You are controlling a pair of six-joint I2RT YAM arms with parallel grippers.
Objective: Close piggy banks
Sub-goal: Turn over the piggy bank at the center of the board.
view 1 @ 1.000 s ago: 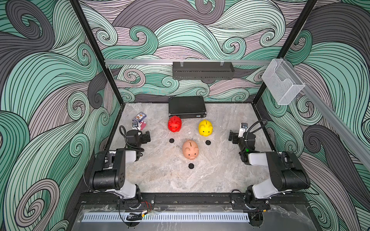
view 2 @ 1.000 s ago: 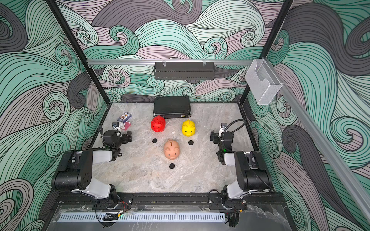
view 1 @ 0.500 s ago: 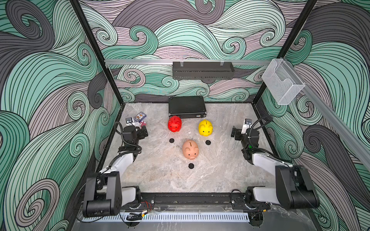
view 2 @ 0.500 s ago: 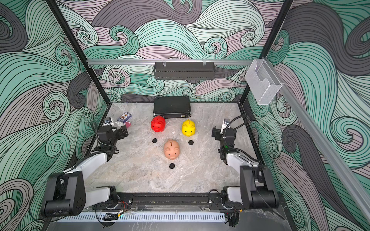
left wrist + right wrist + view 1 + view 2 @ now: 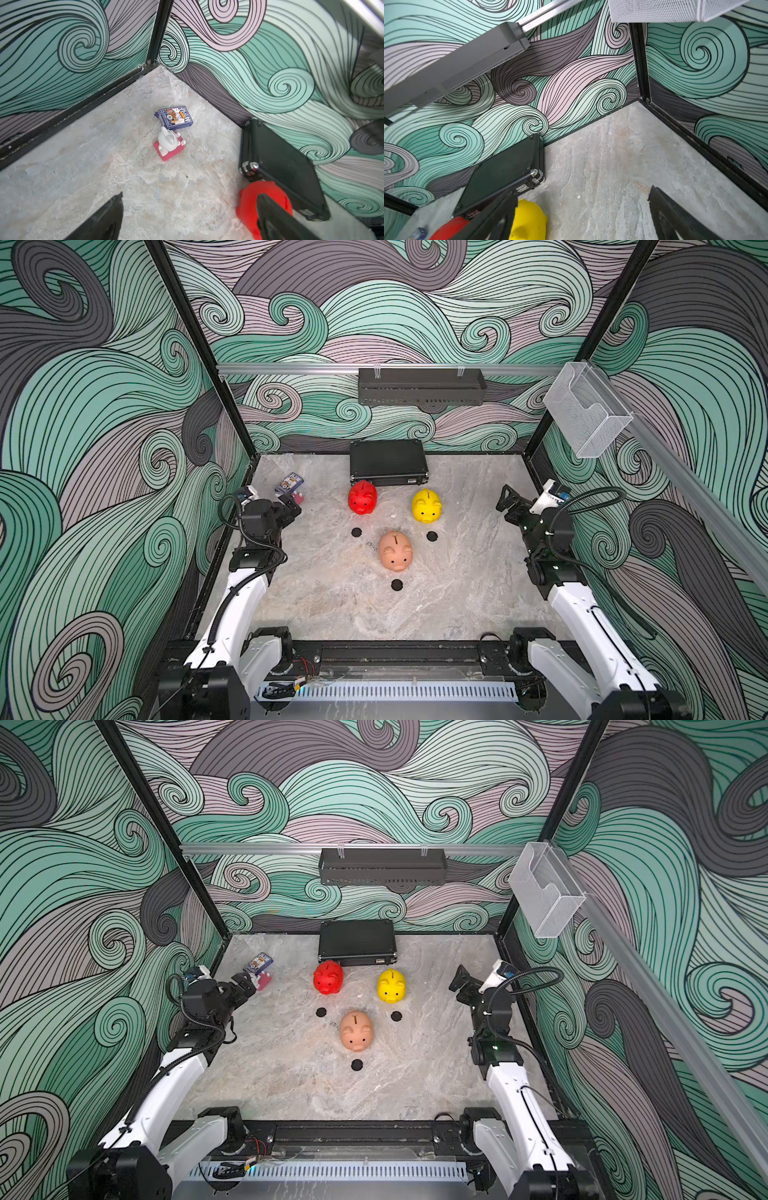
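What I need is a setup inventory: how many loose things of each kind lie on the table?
Piggy banks: 3, red, yellow, peach
Black plugs: 3
Black case: 1
Card deck: 1
White figurine: 1
Total: 9

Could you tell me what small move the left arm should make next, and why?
Probably lower the left tool toward the red pig: it stands upright nearest that arm, a black plug lies loose on the table beside it, and the tool is open and empty.
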